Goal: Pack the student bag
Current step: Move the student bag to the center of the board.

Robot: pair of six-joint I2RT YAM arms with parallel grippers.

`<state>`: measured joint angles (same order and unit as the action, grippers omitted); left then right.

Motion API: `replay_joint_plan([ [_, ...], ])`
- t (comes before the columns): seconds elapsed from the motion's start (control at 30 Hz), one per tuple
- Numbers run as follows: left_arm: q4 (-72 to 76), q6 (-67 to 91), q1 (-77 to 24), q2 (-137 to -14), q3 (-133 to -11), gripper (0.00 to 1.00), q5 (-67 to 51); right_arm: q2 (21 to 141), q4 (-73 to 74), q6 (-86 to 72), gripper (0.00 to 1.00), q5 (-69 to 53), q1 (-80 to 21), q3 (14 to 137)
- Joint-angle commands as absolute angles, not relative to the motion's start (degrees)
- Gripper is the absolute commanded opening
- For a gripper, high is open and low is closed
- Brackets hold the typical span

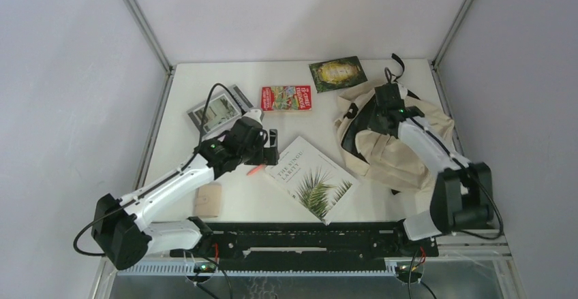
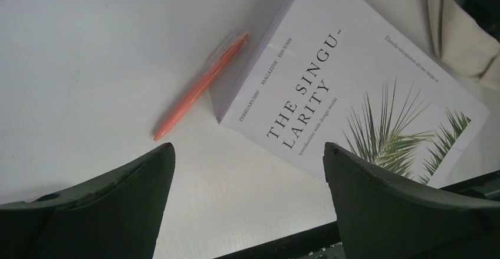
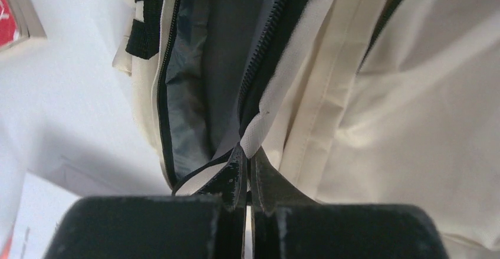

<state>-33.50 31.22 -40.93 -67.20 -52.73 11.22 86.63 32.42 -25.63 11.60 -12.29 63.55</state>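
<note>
Two arms share the work here. The right gripper (image 3: 247, 158) is pinched shut on the cream lip of the student bag (image 1: 382, 152) beside its black zipper, most likely to lift that edge and hold the mouth open so the dark lining shows. The bag lies slumped at the right side of the table (image 1: 327, 118), its opening facing left toward the books. The left gripper (image 2: 247, 153) hangs with its jaws spread wide and nothing between them, above bare table just near of the orange pen (image 2: 200, 88) and the magazine (image 2: 330, 82). The pen lies right against the magazine's left edge, so a grasp on either needs care not to shove the other. The magazine's right corner sits close to the bag, a short slide from the opening. A red book (image 1: 286, 98), a green book (image 1: 337, 74) and a grey book (image 1: 218, 112) lie along the far side, close together, with only narrow gaps between. A tan block (image 1: 208, 200) rests near the left arm's base.
</note>
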Motion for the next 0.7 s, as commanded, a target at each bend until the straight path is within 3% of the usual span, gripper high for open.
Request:
replay_joint_plan([
  [0.0, -31.4, 30.5, -41.0, -69.6, -58.8, 1.00, 10.7, 76.3, 34.7, -22.0, 0.00, 15.1, -11.6, 59.2],
  [0.3, -32.8, 32.1, -40.1, -73.3, -63.0, 1.00, 10.8, 61.3, 27.2, -25.2, 0.01, 9.9, -5.4, 56.2],
  [0.4, -33.8, 33.6, -38.6, -74.1, -63.5, 1.00, 10.5, 61.6, 23.8, -26.2, 0.09, 10.6, -5.2, 56.2],
  [0.43, -33.9, 34.0, -38.1, -73.9, -63.4, 1.00, 10.6, 62.8, 23.1, -26.4, 0.18, 10.3, -5.1, 56.3],
  [0.53, -35.1, 34.7, -35.9, -73.0, -62.7, 1.00, 11.9, 69.2, 26.4, -27.9, 0.57, 8.5, -5.2, 59.7],
  [0.67, -40.8, 33.3, -34.1, -71.5, -62.7, 1.00, 19.2, 69.8, 28.9, -27.1, 0.83, 8.2, -8.4, 61.6],
])
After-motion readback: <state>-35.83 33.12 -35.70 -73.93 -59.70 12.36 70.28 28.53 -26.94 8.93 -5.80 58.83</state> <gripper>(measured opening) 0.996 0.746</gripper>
